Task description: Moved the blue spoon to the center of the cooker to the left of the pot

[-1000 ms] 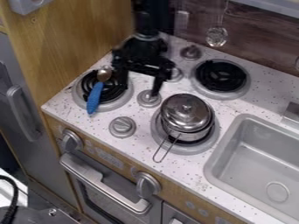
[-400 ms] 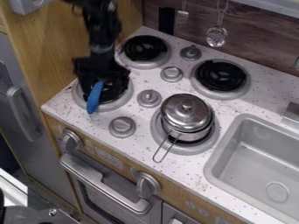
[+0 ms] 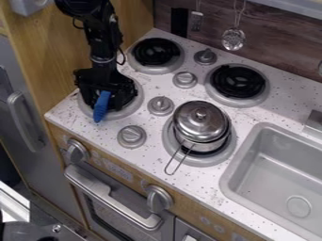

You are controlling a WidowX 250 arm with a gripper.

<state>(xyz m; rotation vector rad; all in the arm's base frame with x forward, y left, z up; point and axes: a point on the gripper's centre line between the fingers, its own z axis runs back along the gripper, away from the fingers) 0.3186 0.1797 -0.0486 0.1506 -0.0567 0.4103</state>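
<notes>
Now that I've brought the gripper over to the blue spoon at the near-left burner, grasping seems due; whether its jaws are open or holding, I can't tell.

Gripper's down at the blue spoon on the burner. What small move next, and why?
I'd probably secure the grip here before lifting: the gripper sits right over the upper part of the blue spoon, whose handle points toward the counter's front, and the spoon is still at the left front burner, short of the knobs beside the pot.
</notes>
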